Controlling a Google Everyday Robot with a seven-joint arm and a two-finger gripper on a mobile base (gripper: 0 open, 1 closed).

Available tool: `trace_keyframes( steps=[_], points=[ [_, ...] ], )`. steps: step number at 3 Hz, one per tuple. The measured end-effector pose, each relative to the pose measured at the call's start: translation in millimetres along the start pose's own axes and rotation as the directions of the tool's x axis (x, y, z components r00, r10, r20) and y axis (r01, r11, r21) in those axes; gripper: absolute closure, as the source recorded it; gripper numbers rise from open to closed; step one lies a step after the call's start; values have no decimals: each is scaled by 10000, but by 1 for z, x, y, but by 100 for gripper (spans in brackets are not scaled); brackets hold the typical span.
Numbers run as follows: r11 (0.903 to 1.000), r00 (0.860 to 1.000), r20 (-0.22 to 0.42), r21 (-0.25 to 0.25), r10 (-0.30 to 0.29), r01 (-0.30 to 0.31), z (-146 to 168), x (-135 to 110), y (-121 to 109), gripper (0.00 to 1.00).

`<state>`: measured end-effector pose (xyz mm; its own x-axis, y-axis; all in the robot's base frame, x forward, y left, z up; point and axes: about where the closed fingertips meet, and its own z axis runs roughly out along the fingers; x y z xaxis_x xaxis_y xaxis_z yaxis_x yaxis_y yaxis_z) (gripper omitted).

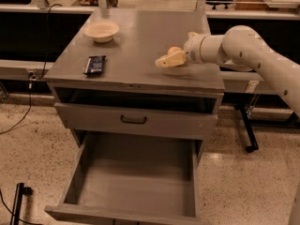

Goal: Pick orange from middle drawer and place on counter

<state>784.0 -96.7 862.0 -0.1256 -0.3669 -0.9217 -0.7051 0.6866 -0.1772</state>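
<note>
**Camera view, single.**
- **Station:** raised, on the near side of the grey cabinet, above the level of the counter (136, 46).
- **Facing:** toward the far side and tilted downward. The counter shows as a broad surface in the upper half. The floor of the open middle drawer (136, 182) is seen from above in the lower half.
- **Range:** fairly close. The cabinet fills most of the width, and the drawer's near edge meets the bottom border.
- **Margins:** speckled floor (37, 125) left and right.
- **Arm:** enters from the right edge. The gripper (162, 61) sits over the right part of the counter.
</note>
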Motion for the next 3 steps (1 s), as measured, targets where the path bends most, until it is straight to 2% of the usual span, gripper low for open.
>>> trace_keyframes(
  steps=[1, 2, 3],
  points=[
    [9999, 9997, 207, 111, -128, 126, -18, 2, -6, 0],
    [9979, 9980, -37, 127, -629, 629, -65, 8, -10, 0],
    [9979, 9980, -37, 127, -629, 629, -65, 8, -10, 0]
  ],
)
